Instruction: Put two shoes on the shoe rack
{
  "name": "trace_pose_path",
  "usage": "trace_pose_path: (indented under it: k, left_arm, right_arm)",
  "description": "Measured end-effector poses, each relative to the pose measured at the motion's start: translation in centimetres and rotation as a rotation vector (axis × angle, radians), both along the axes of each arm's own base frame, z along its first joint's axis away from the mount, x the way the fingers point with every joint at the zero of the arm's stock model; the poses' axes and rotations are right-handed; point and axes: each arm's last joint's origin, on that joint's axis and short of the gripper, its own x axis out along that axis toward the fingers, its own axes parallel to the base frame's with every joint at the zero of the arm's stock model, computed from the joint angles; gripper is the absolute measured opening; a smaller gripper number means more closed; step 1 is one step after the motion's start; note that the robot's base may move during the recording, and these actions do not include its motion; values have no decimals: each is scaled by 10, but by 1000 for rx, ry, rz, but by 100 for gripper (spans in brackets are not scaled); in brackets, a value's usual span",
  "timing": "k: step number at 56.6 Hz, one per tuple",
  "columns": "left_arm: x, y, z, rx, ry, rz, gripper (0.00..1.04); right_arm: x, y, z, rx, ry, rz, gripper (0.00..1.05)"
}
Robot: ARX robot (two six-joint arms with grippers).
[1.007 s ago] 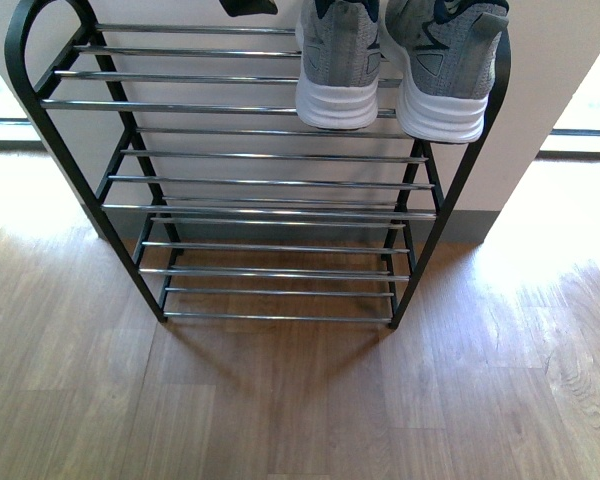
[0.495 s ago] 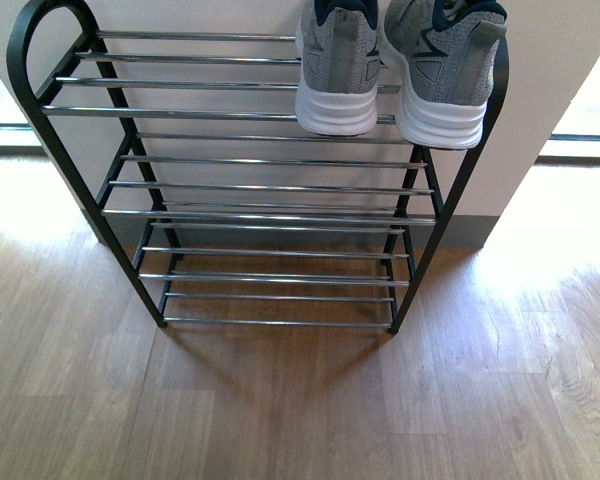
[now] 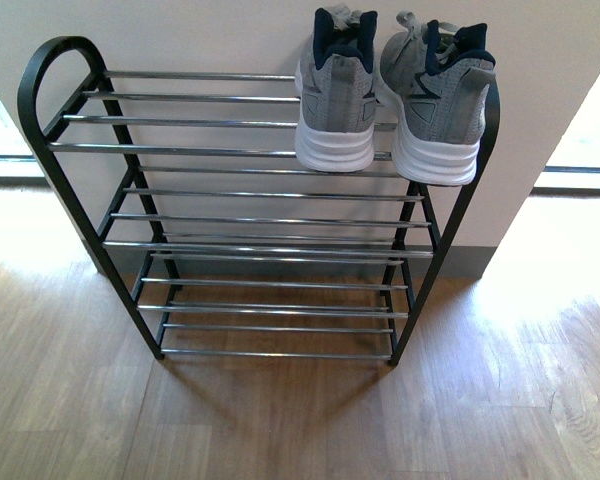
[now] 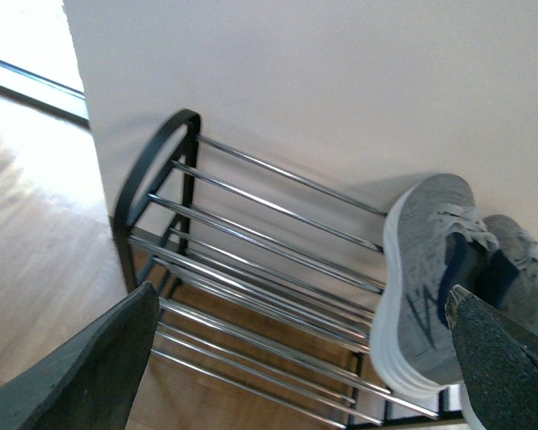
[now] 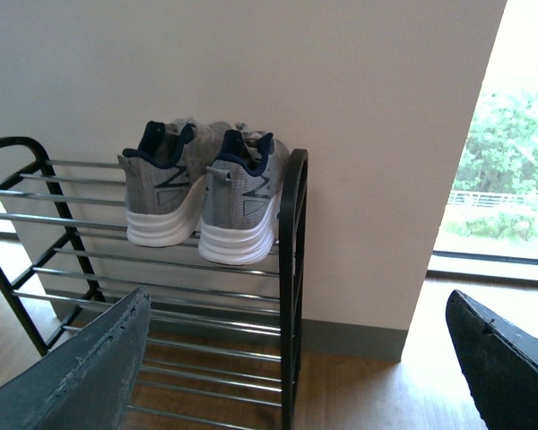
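At upper right of the front view, grey sneakers sit on the top tier of the shoe rack; left gripper and right gripper gape wide, empty.

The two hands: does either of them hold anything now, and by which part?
Nothing is held. The left hand and the right hand are both open and empty; both grey sneakers stand on the top tier of the shoe rack.
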Motion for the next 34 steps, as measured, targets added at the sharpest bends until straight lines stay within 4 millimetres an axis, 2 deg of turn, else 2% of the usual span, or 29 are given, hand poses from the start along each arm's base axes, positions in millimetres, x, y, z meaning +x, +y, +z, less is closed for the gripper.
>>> trace_pose_path:
  k: [13,21,27,34]
  left_arm:
    - [-63,30,0,79,-47,70,95]
    - [-90,47,1,95,-97,106,95]
    - [-101,57,-1,96,-104,132,95]
    - [-103,60,1,90,-113,140,95]
  right_arm:
    - [0,0,0,0,0,0,96]
    - [0,0,0,0,0,0,96]
    - [0,0,0,0,0,0,96]
    - [0,0,0,0,0,0,96]
